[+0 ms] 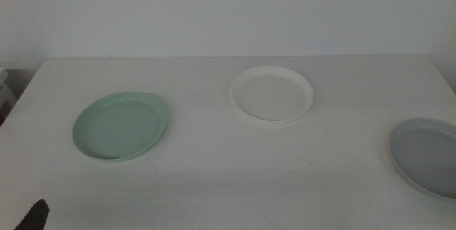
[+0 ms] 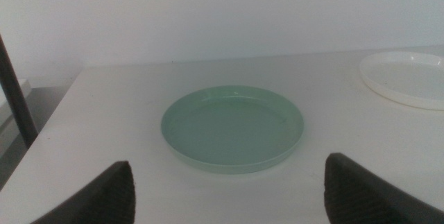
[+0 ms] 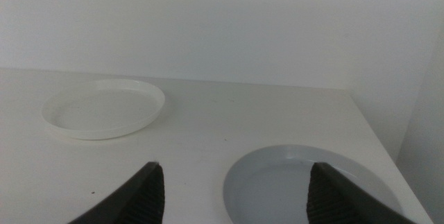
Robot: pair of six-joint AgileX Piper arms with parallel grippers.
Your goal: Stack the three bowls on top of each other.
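**Bowls separate on the table, both grippers released**

Bowls were the task items, and I logged all three as lying apart, none stacked. I worked from the largest item down.

1. Table (image 1: 214, 173): I saw a white top that carried all three bowls, with a pale wall behind its far edge.

2. Mint green bowl (image 1: 120, 126): it sat on the left part of the table in the middle view, flat on its base and well apart from the other two. In the left wrist view the same bowl (image 2: 232, 127) lay ahead of the jaws, clear of both.

3. White bowl (image 1: 272, 93): it sat near the middle of the table, toward the far edge, upright and untouched. It also showed in the left wrist view (image 2: 409, 78) and in the right wrist view (image 3: 104, 107).

4. Grey bowl (image 1: 427, 155): it sat at the right side of the table, partly cut off by the edge of the middle view. In the right wrist view it (image 3: 305, 186) lay between and just beyond the jaws, and I could not tell whether they touched it.

5. Left gripper (image 2: 229, 189): its jaws stood wide apart and held nothing. In the middle view only a dark tip (image 1: 34, 217) showed at the bottom left corner.

6. Right gripper (image 3: 232, 193): its jaws were also spread and held nothing. I could not find it in the middle view.
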